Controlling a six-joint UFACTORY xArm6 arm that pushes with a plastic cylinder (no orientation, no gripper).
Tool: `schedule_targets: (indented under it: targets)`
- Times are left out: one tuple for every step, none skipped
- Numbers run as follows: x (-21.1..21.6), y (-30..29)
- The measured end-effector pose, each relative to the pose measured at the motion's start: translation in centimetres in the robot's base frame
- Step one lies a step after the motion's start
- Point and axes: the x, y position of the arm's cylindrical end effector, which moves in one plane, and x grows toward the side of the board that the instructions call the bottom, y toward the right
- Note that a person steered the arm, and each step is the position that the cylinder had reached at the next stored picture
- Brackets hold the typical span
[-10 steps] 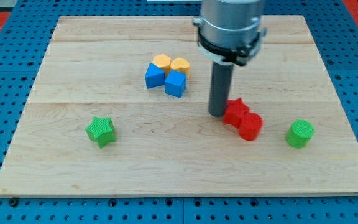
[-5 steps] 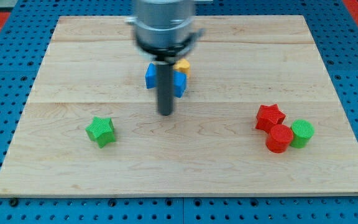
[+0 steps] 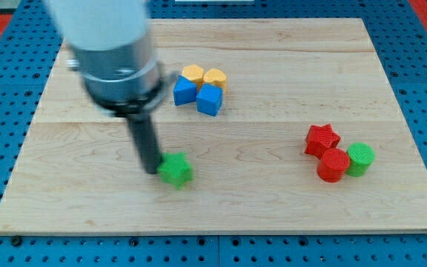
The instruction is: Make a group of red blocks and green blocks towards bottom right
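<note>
My tip [image 3: 150,170] had no pincer to open or shut and held nothing; it only touched the green star block [image 3: 175,170] at its 9 o'clock side. On the wooden board [image 3: 87,215], toward 4 o'clock, the red star block [image 3: 322,139], the red cylinder [image 3: 333,165] and the green cylinder [image 3: 360,159] stood touching together.

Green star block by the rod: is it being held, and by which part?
Nothing is held; there is no end effector to grip with. My tip only presses against the view's left side of the green star-shaped block, pushing it.
</note>
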Motion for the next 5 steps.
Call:
schedule_targets:
  targets:
    - [0.0, 1.6]
    - [2.4, -0.7]
    - [2.5, 8.3]
    - [1.8, 15.6]
    - [2.3, 13.2]
